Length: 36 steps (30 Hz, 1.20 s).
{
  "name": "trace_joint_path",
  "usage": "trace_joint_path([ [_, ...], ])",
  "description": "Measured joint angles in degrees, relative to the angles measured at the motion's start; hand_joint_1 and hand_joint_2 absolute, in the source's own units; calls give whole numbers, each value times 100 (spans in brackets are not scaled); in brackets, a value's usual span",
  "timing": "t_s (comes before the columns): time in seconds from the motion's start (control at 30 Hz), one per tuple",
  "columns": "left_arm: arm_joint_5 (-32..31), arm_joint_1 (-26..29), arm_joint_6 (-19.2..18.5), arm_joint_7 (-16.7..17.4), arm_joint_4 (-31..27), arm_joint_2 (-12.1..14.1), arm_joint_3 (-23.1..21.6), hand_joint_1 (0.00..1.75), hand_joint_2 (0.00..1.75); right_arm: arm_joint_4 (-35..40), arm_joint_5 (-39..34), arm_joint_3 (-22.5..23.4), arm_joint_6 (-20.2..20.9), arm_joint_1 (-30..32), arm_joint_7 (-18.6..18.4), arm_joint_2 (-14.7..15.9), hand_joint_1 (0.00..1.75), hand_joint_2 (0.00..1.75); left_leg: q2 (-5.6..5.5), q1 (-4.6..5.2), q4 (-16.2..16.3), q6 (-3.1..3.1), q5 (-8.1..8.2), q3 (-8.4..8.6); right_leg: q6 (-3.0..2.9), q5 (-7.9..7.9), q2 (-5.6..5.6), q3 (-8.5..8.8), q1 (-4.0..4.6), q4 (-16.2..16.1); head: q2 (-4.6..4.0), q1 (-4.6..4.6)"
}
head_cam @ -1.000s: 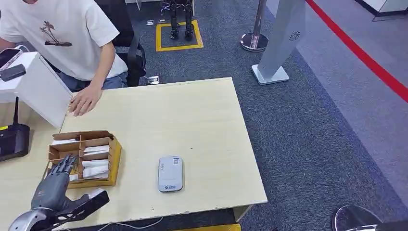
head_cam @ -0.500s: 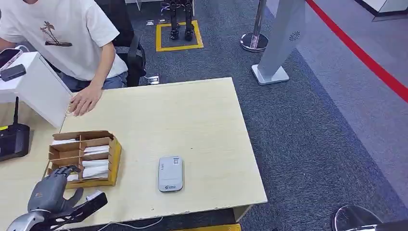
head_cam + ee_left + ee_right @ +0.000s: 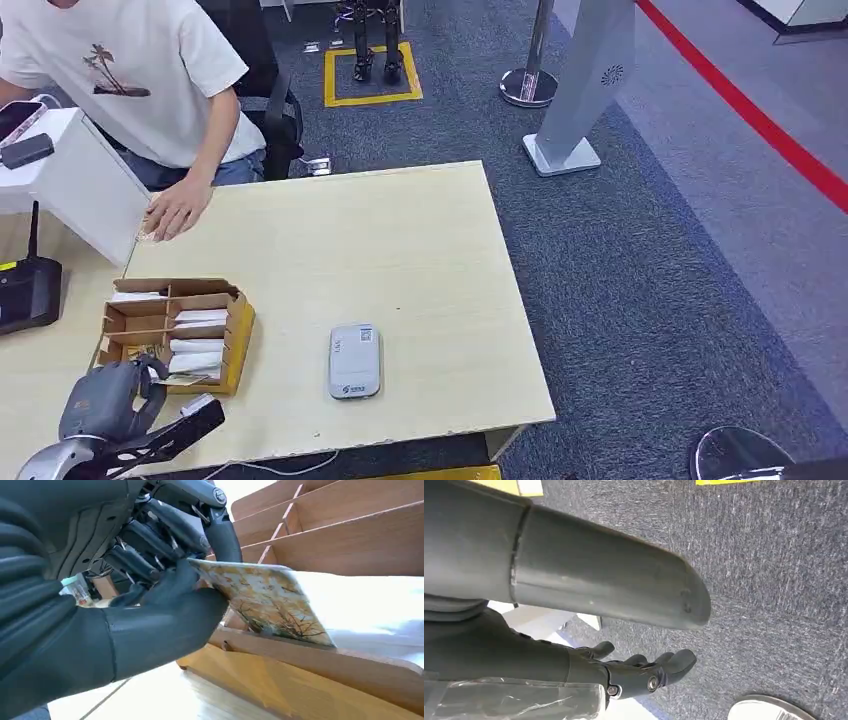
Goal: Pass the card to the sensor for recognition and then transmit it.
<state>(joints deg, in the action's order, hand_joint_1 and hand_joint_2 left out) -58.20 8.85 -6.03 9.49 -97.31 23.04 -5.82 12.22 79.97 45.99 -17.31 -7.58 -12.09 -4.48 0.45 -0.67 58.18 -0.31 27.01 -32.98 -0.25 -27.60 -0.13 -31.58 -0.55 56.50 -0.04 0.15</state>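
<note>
Card, printed with a tree scene, pinched at its near edge between the thumb and dark fingers of the left hand; its far end lies tilted over the front wall of the box, so it appears partly lifted out of the nearest compartment rather than free of it. The edge pinch leaves the card's flat face exposed, which suits presenting it face-down to a reader. The box, a divided cardboard tray holding other white cards, stands at the near left of the table. Sensor, a small grey pad, lies flat to the right of the box, near the front edge and within the left arm's reach. Right hand hangs over carpet, fingers open and extended and holding nothing. A person's hand rests at the far left corner, probably placed to receive the card
</note>
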Motion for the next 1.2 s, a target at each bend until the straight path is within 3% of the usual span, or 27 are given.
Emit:
trace_joint_path([
  [0.43, 63, -1, 4, -39, 0, -50, 0, 175, 175, 0, -9, -63, 31, 0, 13, 0, 0, 0, 0, 0, 0, 0, 0, 0, 0, 0, 0, 0, 0, 0, 0, 0],
  [0.7, -70, -97, 444, -136, -96, -160, 88, 175, 175, 0, -42, -70, 28, 6, 50, 0, 0, 0, 0, 0, 0, 0, 0, 0, 0, 0, 0, 0, 0, 0, 0, 0],
  [0.87, 9, -335, 654, -203, -140, -190, 385, 175, 175, 0, -37, -74, 33, 18, 133, 0, 0, 0, -1, -2, 0, -1, -1, 1, 0, 0, -1, -1, 0, 0, 0, 0],
  [1.2, 192, -1517, 813, -437, 65, -127, 1303, 175, 175, 0, 46, -94, 48, 22, 133, 0, 0, 0, -2, -2, 0, -3, -6, 1, -4, 3, -3, -1, 1, 3, 0, 0],
])
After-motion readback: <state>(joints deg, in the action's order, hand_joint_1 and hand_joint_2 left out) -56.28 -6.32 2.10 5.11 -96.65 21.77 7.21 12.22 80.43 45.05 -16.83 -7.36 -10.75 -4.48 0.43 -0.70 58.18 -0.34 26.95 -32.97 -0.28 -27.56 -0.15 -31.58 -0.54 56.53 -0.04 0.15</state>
